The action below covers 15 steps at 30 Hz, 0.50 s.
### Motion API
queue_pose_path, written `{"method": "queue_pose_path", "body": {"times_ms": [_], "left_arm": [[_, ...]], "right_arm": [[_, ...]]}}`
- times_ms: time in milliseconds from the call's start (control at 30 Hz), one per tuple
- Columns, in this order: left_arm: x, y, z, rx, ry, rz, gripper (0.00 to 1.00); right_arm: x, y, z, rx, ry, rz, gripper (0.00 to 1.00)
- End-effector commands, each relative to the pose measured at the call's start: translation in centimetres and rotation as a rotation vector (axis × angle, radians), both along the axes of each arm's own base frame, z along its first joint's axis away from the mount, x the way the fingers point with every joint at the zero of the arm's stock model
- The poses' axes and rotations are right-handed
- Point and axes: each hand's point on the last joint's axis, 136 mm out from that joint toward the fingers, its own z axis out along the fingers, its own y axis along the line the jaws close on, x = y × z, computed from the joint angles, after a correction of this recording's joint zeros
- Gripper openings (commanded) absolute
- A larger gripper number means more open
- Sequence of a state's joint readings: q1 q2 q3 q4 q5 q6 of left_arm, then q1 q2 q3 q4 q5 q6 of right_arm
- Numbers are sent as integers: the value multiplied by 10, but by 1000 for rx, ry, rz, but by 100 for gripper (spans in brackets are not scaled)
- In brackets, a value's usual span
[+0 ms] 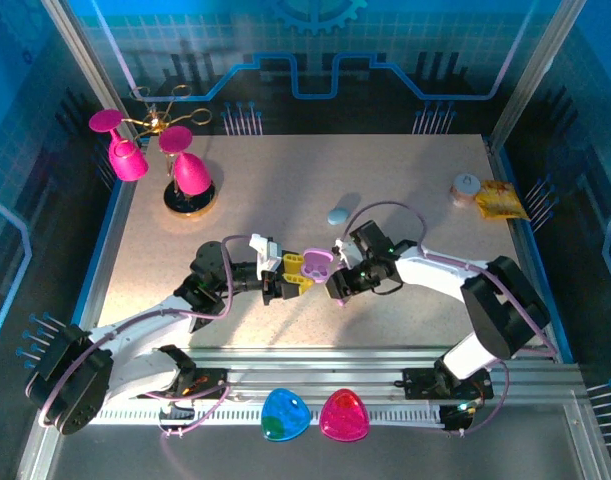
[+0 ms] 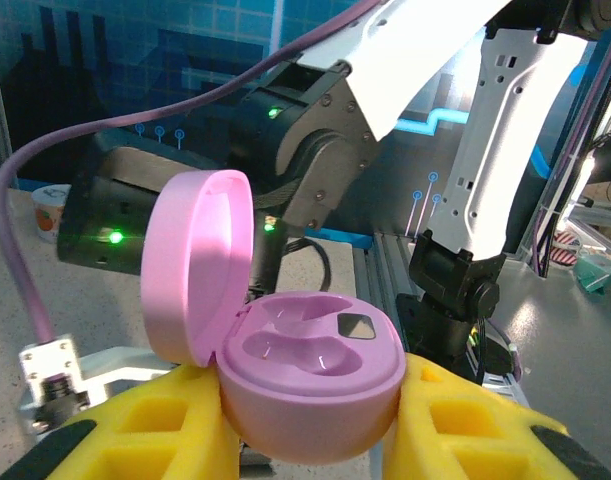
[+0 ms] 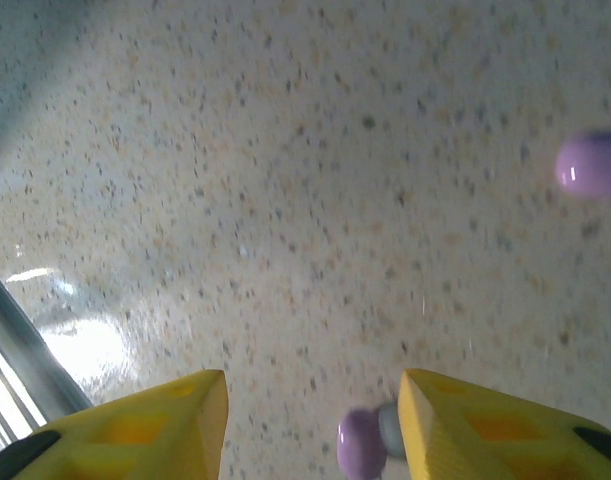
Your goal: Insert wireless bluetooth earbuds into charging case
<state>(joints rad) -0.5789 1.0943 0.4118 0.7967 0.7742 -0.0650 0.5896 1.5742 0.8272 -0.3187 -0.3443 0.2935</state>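
Note:
A light purple charging case [image 2: 315, 365] stands open, its lid [image 2: 195, 260] tipped up to the left and both sockets empty. My left gripper [image 2: 310, 425] is shut on the case's body between yellow fingers [image 2: 150, 425]. From the top, the case [image 1: 316, 265] hangs over mid-table with my left gripper [image 1: 290, 277] to the left of it. My right gripper [image 1: 337, 286] sits just to its right, low over the table. Its jaws [image 3: 313, 400] stand open. One purple earbud [image 3: 363, 445] lies on the table against the inside of the right finger [image 3: 455, 420]. A second purple earbud [image 3: 592, 165] lies farther off.
A pale blue case [image 1: 339, 214] lies behind the grippers. Pink goblets on a gold stand [image 1: 180, 165] are at the back left. A small cup [image 1: 466, 187] and yellow packet [image 1: 502, 201] are at the back right. Blue [image 1: 285, 415] and pink [image 1: 344, 415] cases rest on the front rail.

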Motion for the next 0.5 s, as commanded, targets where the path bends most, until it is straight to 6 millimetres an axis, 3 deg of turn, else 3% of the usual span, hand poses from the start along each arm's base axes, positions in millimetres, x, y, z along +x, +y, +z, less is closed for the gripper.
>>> {"method": "queue_pose_path", "body": {"times_ms": [0, 133, 467], "left_arm": [[-6, 6, 6, -17, -23, 5, 32], [-7, 8, 6, -7, -26, 12, 32], [-4, 3, 8, -17, -34, -3, 32]], "right_arm": [[2, 9, -7, 8, 14, 54, 46], [-6, 9, -17, 10, 60, 62, 46], [-49, -4, -28, 23, 144, 28, 44]]}}
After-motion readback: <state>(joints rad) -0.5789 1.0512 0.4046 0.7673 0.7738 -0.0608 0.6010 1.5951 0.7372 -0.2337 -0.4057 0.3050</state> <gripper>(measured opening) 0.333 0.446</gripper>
